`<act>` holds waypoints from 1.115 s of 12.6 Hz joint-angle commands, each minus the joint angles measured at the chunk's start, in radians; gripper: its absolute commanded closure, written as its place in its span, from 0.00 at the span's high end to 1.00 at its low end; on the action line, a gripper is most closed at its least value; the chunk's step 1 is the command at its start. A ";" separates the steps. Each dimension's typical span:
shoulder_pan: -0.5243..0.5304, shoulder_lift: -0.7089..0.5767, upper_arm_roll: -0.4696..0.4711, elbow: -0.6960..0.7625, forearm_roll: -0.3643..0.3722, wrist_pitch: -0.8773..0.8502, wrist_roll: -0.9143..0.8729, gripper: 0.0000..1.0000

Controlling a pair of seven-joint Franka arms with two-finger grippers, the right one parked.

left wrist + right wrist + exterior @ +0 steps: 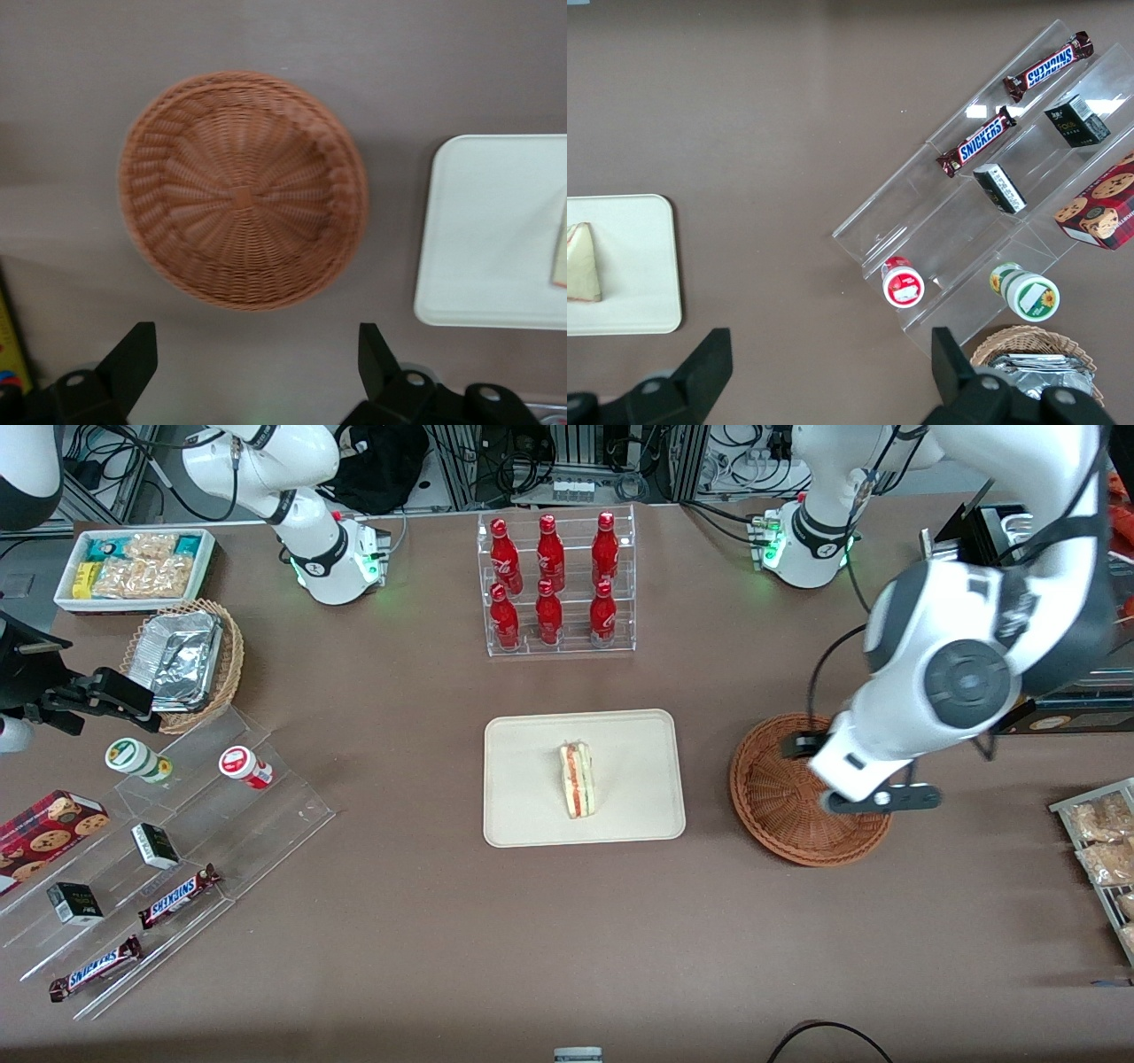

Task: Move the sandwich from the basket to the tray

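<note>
One sandwich is what you have on the tray: it lies on its side near the tray's middle, filling edge turned up toward the front camera, and nothing grips it. Take the tray as your landmark. Nearer the front camera than the tray you see only bare brown desk. Beside the tray, toward the working arm's end, sits the reddish-brown basket, close to the tray but apart from it, and your wrist camera shows nothing inside its woven bowl. Your pincer hangs above that basket, its two black fingers spread wide apart and holding nothing; in the front view the arm's white wrist covers part of the basket's rim. Toward the parked arm's end from the tray, clear stepped shelves carry candy bars and small cups. Farther from the front camera than the tray stands a clear rack of red bottles.
</note>
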 commanded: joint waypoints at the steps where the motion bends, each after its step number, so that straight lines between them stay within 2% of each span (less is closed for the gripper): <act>1: 0.054 -0.099 -0.011 -0.095 -0.011 -0.001 0.062 1.00; 6: 0.117 -0.244 -0.016 -0.191 -0.014 -0.054 0.154 1.00; 14: 0.155 -0.316 0.002 -0.144 -0.012 -0.179 0.231 1.00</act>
